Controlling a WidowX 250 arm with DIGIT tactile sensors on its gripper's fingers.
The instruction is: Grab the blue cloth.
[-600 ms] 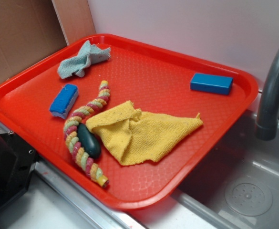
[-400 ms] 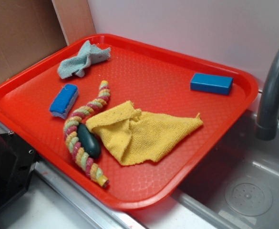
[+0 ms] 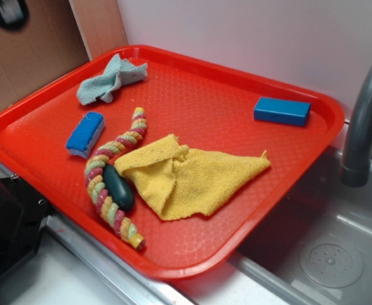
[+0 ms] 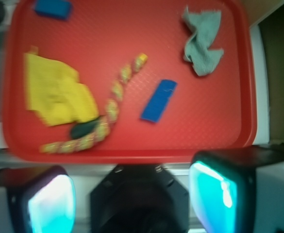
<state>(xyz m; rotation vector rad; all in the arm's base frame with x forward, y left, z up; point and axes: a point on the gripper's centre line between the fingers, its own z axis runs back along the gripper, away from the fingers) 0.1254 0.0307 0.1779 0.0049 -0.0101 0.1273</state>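
The blue cloth (image 3: 109, 79) is a small pale teal rag, crumpled at the far left corner of the red tray (image 3: 224, 82). In the wrist view the blue cloth (image 4: 202, 41) shows at the upper right of the tray (image 4: 209, 131), far below the camera. My gripper (image 4: 132, 191) hangs high above the tray's near edge, over the black robot base. Its two fingers (image 4: 52, 204) stand wide apart and hold nothing. In the exterior view only a dark part of the gripper (image 3: 4, 11) shows, at the top left corner, well apart from the cloth.
On the tray lie a larger yellow cloth (image 3: 192, 175), a bright blue sponge (image 3: 85, 133), a twisted rope toy (image 3: 112, 184) with a dark green piece (image 3: 119, 187) against it, and a blue block (image 3: 282, 110). A grey faucet (image 3: 364, 121) and a sink (image 3: 325, 254) are on the right.
A dark part of the arm has come into the exterior view at the top left corner. Nothing on the tray has moved.
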